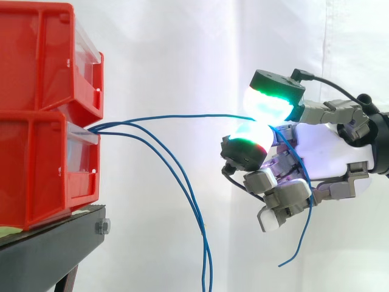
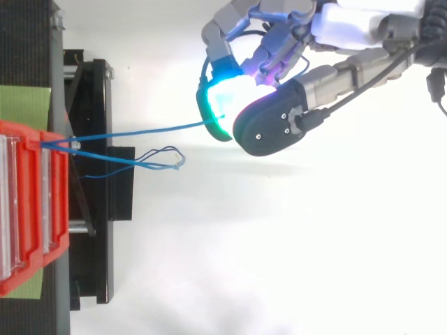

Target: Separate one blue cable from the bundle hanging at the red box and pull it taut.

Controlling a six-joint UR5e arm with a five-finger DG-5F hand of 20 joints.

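Several thin blue cables come out between the stacked red bins (image 1: 48, 115). One blue cable (image 1: 182, 117) runs nearly level from the bins to the hand (image 1: 328, 152) and looks almost taut. The hand pinches it between two green-glowing fingertips (image 1: 267, 106), and the cable's loose end (image 1: 304, 231) trails down past the palm. From above, the same cable (image 2: 140, 132) stretches from the bins (image 2: 28, 202) to the hand (image 2: 279, 125). The other blue cables (image 1: 194, 207) droop down in a loose arc, apart from the held one.
The red bins rest on a black stand (image 1: 55, 249) at the left. A white curtain fills the background. In the top view the hanging cables (image 2: 157, 159) loop out beside the stand (image 2: 105, 195).
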